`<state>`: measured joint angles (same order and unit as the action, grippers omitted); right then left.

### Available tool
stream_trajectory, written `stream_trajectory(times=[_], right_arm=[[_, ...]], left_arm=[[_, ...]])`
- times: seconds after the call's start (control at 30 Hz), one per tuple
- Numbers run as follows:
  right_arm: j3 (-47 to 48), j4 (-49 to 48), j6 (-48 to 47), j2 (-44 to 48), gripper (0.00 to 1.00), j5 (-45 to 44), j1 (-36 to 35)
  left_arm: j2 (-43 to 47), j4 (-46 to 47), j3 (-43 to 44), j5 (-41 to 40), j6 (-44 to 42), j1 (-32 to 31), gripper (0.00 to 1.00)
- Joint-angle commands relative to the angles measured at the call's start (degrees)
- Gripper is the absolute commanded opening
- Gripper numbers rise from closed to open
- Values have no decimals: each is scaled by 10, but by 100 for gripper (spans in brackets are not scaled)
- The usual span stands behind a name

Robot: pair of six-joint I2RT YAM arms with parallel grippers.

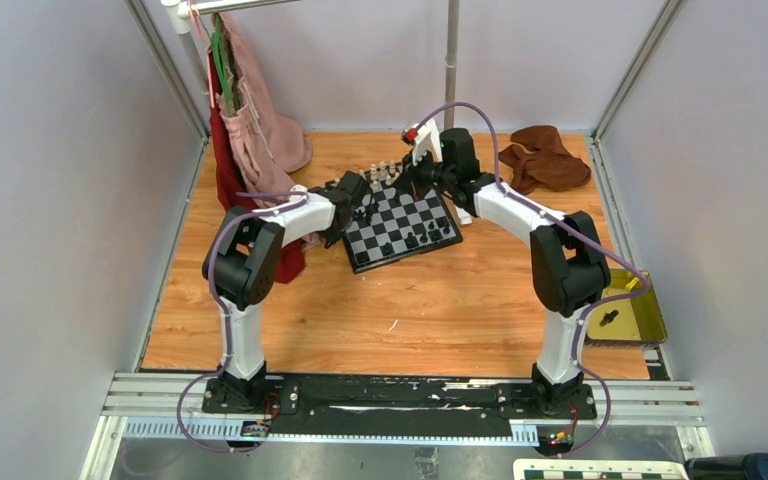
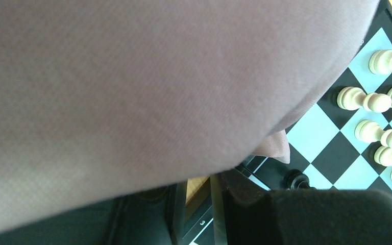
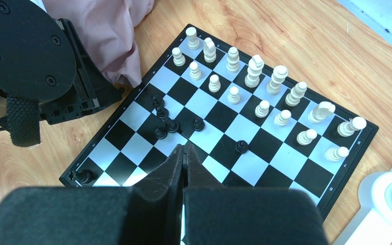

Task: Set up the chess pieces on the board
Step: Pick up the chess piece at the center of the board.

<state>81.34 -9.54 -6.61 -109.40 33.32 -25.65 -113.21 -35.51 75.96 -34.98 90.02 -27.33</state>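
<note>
Board [image 3: 314, 176] lying askew at the far middle of a wooden table [image 1: 440, 310], pale grey walls [image 1: 60, 200] around.
Cream pieces [image 3: 255, 71] fill its two far rows and black pieces [image 3: 171, 125] are scattered nearer. The right gripper [image 3: 184, 148] hangs closed and empty above it. The left gripper [image 1: 358, 205] is at its left edge, its wrist view mostly filled by hanging pink cloth [image 1: 260, 120]. A brown cloth [image 1: 545, 160] lies far right, a yellow tray [image 1: 640, 310] near right.

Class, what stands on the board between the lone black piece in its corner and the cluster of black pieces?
Nothing: the right wrist view shows only bare squares between the corner black piece and the black cluster on the board.
</note>
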Motion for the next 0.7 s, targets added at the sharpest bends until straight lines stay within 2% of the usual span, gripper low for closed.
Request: stream_trajectory(times=[0.0,0.23,0.43,0.6,0.67], right_arm=[[-10,-15,10,3,0,11,8],[-13,-17,13,7,0,10,8],[-18,-25,21,8,0,10,8],[-25,-28,23,17,0,6,8],[-30,-30,23,20,0,4,8]], left_arm=[[-2,-8,-8,-12,-9,6,25],[17,-2,-32,-10,-20,5,16],[39,11,-49,-10,-44,5,12],[59,15,-64,-7,-59,4,1],[67,15,-70,-6,-67,4,0]])
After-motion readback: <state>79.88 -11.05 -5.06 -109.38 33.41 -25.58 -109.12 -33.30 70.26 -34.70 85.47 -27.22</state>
